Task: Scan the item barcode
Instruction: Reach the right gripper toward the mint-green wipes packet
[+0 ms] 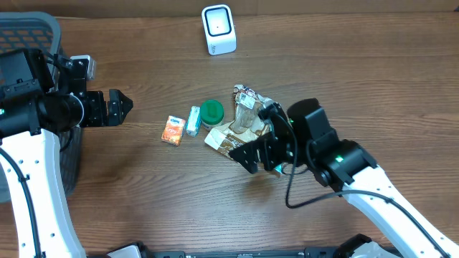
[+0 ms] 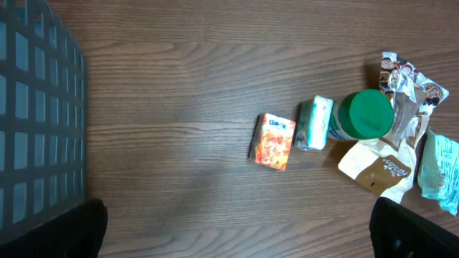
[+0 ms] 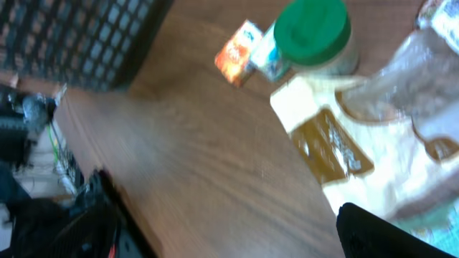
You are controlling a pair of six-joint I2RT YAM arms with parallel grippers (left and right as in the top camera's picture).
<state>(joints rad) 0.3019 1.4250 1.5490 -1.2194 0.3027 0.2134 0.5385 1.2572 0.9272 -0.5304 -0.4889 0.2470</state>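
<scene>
A white scanner (image 1: 218, 29) stands near the far edge of the brown wooden table (image 1: 344, 86). In the middle lie a little orange box (image 1: 171, 131), a small green pack (image 1: 193, 121) and a green-lidded jar (image 1: 211, 112), side by side, with a brown-and-white bag (image 1: 228, 139) just beside the jar.

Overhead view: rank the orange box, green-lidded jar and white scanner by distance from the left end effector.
1. Orange box, left end of the item cluster, closest to the left end effector.
2. Green-lidded jar, mid-table.
3. White scanner, far edge.
</scene>
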